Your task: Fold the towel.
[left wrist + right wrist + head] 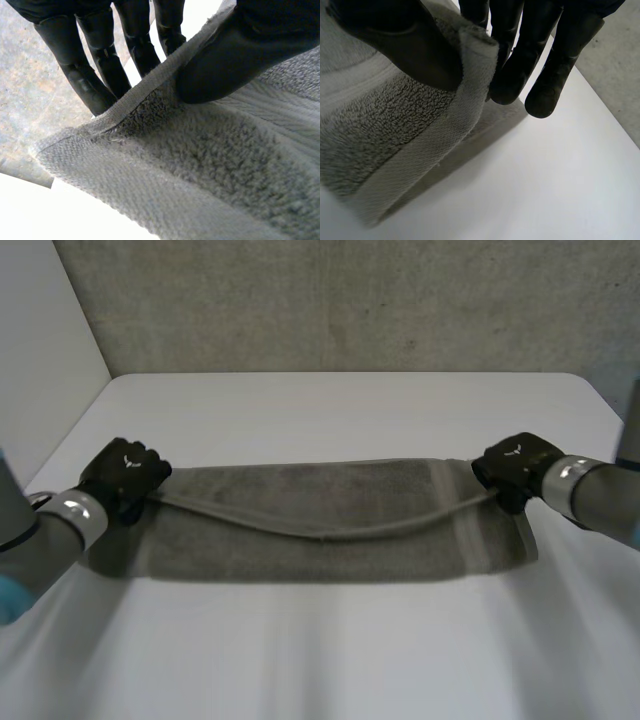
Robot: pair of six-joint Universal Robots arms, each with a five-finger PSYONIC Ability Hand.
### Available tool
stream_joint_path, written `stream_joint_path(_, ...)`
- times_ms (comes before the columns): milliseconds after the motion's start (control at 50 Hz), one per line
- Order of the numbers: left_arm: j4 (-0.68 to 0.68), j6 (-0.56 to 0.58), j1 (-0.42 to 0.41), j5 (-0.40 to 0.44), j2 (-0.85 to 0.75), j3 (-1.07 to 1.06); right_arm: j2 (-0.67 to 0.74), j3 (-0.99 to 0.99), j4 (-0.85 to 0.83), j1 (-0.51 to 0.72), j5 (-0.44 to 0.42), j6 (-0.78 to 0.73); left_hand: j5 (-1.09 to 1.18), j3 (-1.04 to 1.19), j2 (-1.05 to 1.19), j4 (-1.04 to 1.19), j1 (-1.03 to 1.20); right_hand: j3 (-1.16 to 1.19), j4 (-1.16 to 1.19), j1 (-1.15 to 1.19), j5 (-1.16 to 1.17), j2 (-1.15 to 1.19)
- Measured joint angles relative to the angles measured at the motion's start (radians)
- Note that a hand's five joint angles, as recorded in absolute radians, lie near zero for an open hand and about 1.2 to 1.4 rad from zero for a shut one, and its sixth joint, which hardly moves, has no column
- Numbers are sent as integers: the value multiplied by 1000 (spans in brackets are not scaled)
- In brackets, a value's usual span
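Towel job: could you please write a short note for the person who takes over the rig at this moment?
Left hand: shut on the towel, pinching its left end between thumb and fingers.
Right hand: shut on the right end in the same way.
Towel: lies across the table; the held edge is off the cloth at both ends and sags in the middle.
Done: both ends gripped.
Left: carry the held edge across, lay it flat, let go.

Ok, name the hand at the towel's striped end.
The right hand: a pale stripe crosses the towel just beside it in the head view; the left hand's end looks plain and shadowed.
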Motion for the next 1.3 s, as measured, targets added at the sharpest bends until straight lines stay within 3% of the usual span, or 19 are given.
stream_joint_path(300,3,-6,-69,-111,-297,370,211,-186,-382,73,165,22,0,1,0,1,0,-1,0,-2,0,-2)
stream_joint_path(340,4,-4,-78,-116,-321,392,231,-200,-406,79,173,23,-3,-2,-2,-1,-7,-192,-195,-189,-197,-201)
stream_joint_path(420,6,0,-98,-124,-344,401,263,-215,-420,91,193,22,-681,-697,-681,-713,-662,-863,-865,-866,-923,-892)
stream_joint_path(460,8,2,-107,-132,-346,398,272,-216,-420,96,209,23,-1002,-1028,-999,-1043,-998,-1056,-1062,-1052,-1117,-1073)
stream_joint_path(500,11,5,-115,-142,-344,394,276,-215,-419,99,223,24,-1235,-1262,-1225,-1243,-1174,-1101,-1091,-1101,-1137,-1102)
stream_joint_path(640,15,1,-118,-198,-285,368,242,-162,-435,101,255,28,-1293,-1302,-1265,-1262,-1192,-1101,-1091,-1106,-1137,-1102)
stream_joint_path(760,17,-43,-103,-226,-159,281,81,-10,-452,93,249,26,-1294,-1302,-1265,-1262,-1192,-1101,-1091,-1111,-1137,-1102)
stream_joint_path(940,31,-247,-81,-127,95,20,-140,261,-379,83,214,27,-1294,-1302,-1265,-1262,-1192,-1101,-1091,-1114,-1137,-1102)
stream_joint_path(1060,53,-325,-59,-63,200,-111,-171,345,-335,64,185,30,-1294,-1302,-1265,-1262,-1192,-1101,-1091,-1110,-1135,-1102)
stream_joint_path(1300,92,-326,2,-56,265,-206,-131,392,-415,26,94,62,-1295,-1302,-1265,-1262,-1192,-1066,-1077,-1057,-1071,-1075)
